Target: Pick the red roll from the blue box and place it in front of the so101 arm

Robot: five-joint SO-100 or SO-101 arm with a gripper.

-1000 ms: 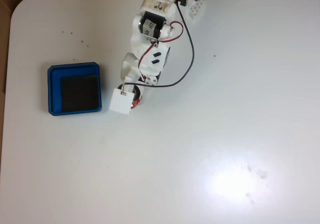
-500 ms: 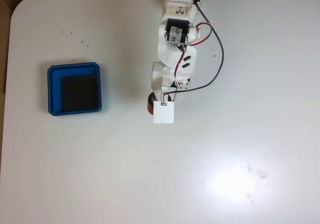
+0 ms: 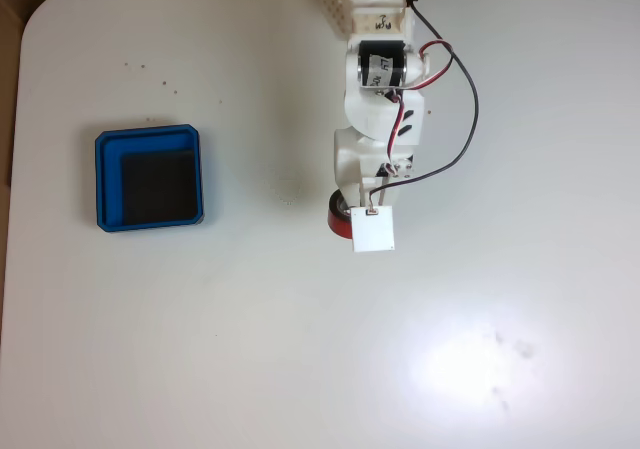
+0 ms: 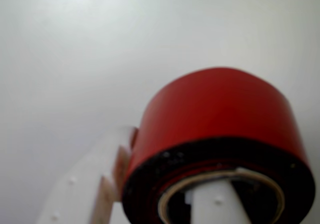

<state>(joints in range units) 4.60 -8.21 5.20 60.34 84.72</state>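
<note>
- Fixed view: the so101 arm comes down from the top edge, a bit right of centre, over the white table. The red roll peeks out at the left of the white square block at the arm's tip, around mid-frame. The blue box sits at the left, well apart from the roll, just its black floor showing inside.
- Wrist view: the roll fills the lower right, and the gripper is clamped on its wall, one white finger up through the hollow core, the other against the red outside at lower left. Plain white table behind.
</note>
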